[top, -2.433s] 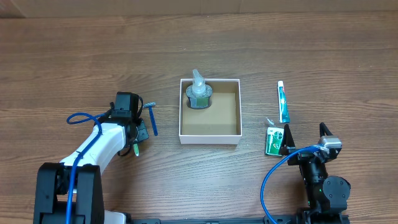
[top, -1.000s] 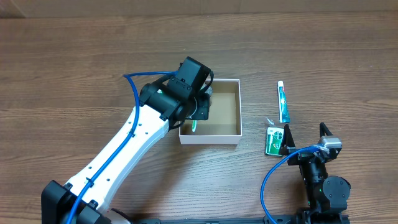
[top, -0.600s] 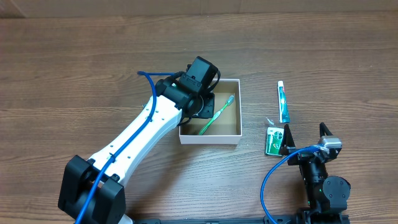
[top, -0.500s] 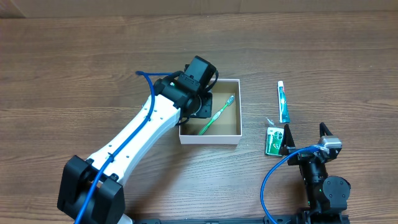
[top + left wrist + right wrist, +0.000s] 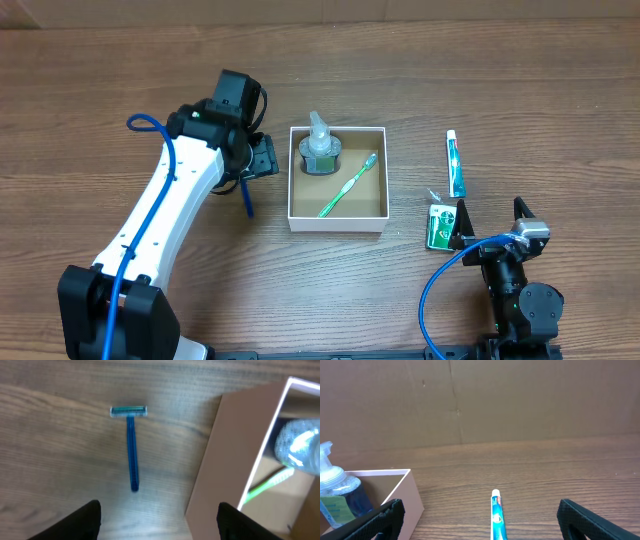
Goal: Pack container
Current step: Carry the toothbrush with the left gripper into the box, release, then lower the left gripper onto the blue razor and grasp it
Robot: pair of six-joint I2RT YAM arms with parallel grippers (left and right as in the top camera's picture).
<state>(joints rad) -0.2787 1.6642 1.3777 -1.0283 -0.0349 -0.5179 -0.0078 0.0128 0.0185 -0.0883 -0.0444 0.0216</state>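
Note:
The container, a white-walled square box with a brown inside, sits mid-table. A clear nozzle bottle stands in its back left corner. A green toothbrush lies slantwise across its floor. My left gripper hovers just left of the box, open and empty. In the left wrist view a blue razor lies ahead of the left gripper, with the container's wall to the right. My right gripper rests open near the front edge, nearer than the toothpaste tube.
A toothpaste tube lies right of the box, and a small green packet lies beside my right gripper's left finger. The razor's handle shows below the left gripper. A cardboard wall backs the table.
My left gripper opened and left the toothbrush lying in the container. It then drew back left out of the box to above the razor. The right arm has not moved.

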